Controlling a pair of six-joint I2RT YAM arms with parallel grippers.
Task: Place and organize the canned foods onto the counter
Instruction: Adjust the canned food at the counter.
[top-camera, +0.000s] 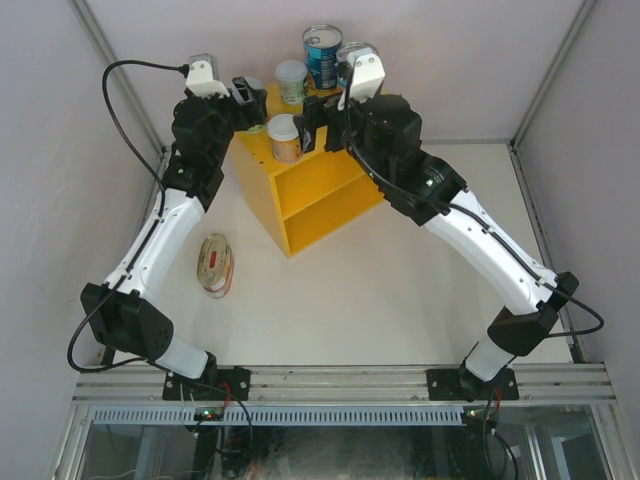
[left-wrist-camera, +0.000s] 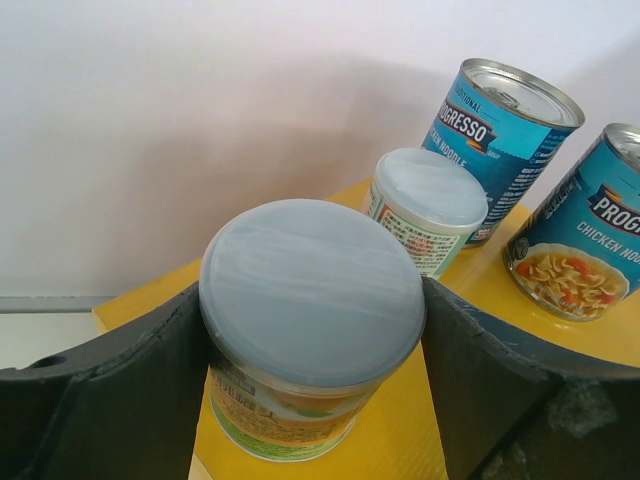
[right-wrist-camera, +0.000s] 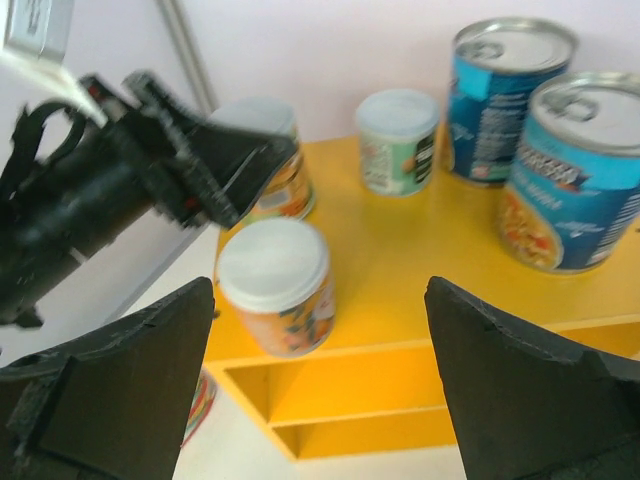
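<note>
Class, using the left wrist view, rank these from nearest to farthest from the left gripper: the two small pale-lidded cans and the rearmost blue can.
1. Pale-lidded can, between the fingers.
2. Second pale-lidded can, behind it.
3. Rearmost blue can, back right.

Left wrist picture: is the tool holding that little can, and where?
Yes. The left tool grips the small pale-lidded can by its sides, just under the lid. The right tool holds nothing.
</note>
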